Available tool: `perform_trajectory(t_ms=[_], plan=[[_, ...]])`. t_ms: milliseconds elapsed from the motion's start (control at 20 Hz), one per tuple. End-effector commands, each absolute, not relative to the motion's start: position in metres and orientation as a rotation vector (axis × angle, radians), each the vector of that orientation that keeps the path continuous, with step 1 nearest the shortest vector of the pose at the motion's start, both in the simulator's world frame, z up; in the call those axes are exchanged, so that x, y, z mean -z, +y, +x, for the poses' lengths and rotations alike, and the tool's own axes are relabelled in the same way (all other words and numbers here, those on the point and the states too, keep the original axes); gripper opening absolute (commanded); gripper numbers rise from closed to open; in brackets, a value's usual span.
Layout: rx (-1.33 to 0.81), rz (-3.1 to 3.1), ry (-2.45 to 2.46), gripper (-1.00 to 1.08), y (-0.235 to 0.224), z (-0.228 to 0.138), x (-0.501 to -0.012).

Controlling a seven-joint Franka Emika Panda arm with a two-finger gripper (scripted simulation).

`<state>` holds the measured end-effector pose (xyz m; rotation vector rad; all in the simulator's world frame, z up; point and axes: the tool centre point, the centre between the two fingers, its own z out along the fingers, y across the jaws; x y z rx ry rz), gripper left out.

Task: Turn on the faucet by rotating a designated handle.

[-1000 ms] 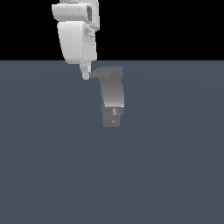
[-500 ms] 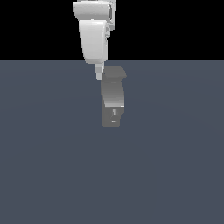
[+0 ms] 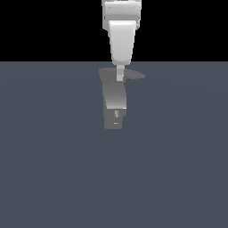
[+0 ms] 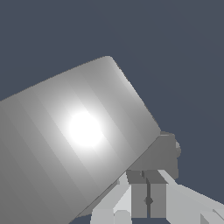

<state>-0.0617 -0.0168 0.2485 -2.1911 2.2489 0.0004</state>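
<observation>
The grey faucet stands on the dark floor, its curved body ending in a blocky lower end. The handle, a thin flat lever, sticks out from the faucet's top with its pointed tip toward the exterior view's right. My white gripper hangs straight down over the faucet's top, its fingertips together and down at the handle near its root. In the wrist view the faucet's shiny body fills most of the picture, and my fingertips stand closed side by side with nothing between them.
A flat dark grey floor spreads around the faucet in all directions. Black background lies behind the arm.
My gripper has moved toward the exterior view's right, from beside the faucet's top to over it. The handle has swung with it, and its tip now points right.
</observation>
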Motion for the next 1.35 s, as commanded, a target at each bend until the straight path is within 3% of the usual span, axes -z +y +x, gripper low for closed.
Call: perform_trajectory(t_ms=[0, 1300], plan=[[-0.001, -2.189, 2.251, -1.0, -0.023, -0.057, -0.248], [0.0, -2.161, 2.28, -1.0, -0.117, 0.005, -0.248]])
